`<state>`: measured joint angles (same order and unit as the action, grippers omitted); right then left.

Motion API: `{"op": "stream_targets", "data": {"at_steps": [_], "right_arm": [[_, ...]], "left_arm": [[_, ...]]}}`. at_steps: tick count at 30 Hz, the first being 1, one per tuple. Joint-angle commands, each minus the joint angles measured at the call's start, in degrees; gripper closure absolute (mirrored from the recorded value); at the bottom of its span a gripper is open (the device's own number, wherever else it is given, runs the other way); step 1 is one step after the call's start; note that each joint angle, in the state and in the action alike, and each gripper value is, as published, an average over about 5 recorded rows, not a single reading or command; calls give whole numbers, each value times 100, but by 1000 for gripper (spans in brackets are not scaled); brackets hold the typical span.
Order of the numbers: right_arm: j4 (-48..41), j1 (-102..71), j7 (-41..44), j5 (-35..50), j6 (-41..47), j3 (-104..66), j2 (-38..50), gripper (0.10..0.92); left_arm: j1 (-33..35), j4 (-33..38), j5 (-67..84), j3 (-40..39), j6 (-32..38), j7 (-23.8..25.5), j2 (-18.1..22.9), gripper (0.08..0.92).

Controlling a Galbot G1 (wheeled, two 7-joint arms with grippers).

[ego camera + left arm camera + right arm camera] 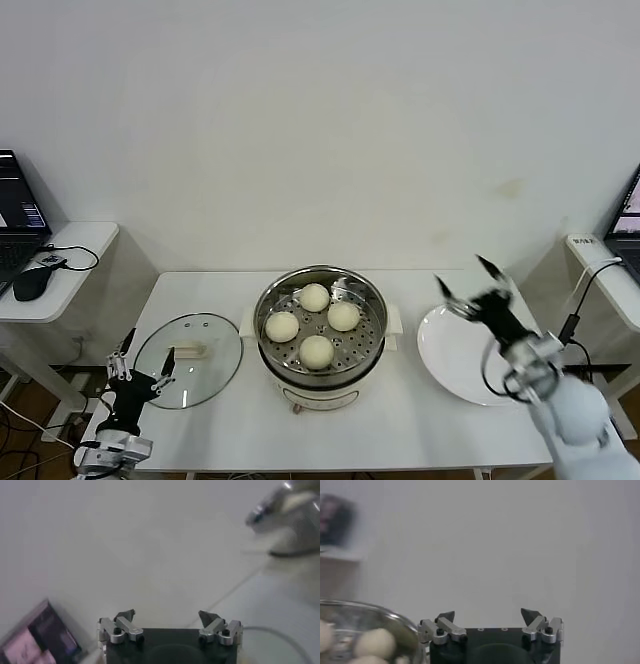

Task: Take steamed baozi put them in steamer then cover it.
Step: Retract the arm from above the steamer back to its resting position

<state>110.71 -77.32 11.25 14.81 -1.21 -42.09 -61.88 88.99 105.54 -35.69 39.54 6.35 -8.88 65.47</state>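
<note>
Several cream-white baozi [314, 297] lie on the perforated tray inside the steel steamer [320, 270] at the table's middle. Its glass lid [205, 370] with a cream handle lies flat on the table to the left of the steamer. My left gripper [143, 362] hovers open and empty at the lid's left edge. My right gripper [460, 275] is raised open and empty over the bare white plate [455, 355] on the right. In the right wrist view the right gripper [489, 614] is open, with the steamer [385, 612] and a baozi [375, 641] off to one side. The left wrist view shows the left gripper [167, 614] open and the steamer [290, 510] far off.
The white table [420, 430] holds only the lid, the steamer and the plate. Side desks with laptops stand at the far left [50, 255] and far right [615, 270], with cables hanging near the right arm.
</note>
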Motion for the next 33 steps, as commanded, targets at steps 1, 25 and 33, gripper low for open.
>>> {"op": "stream_targets", "data": {"at_steps": [1, 25, 33], "right_arm": [[213, -1518, -48, -382, -783, -1725, -1364, 203], [250, -1883, 10, -482, -836, -1859, -1680, 203], [250, -1909, 45, -469, -806, -1878, -1692, 203]], "left_arm": [[-584, -1437, -3827, 16, 641, -153, -370, 177], [-1960, -2327, -3686, -959, 480, 184, -503, 177], [-2251, -2749, -3665, -1078, 479, 193, -414, 177]]}}
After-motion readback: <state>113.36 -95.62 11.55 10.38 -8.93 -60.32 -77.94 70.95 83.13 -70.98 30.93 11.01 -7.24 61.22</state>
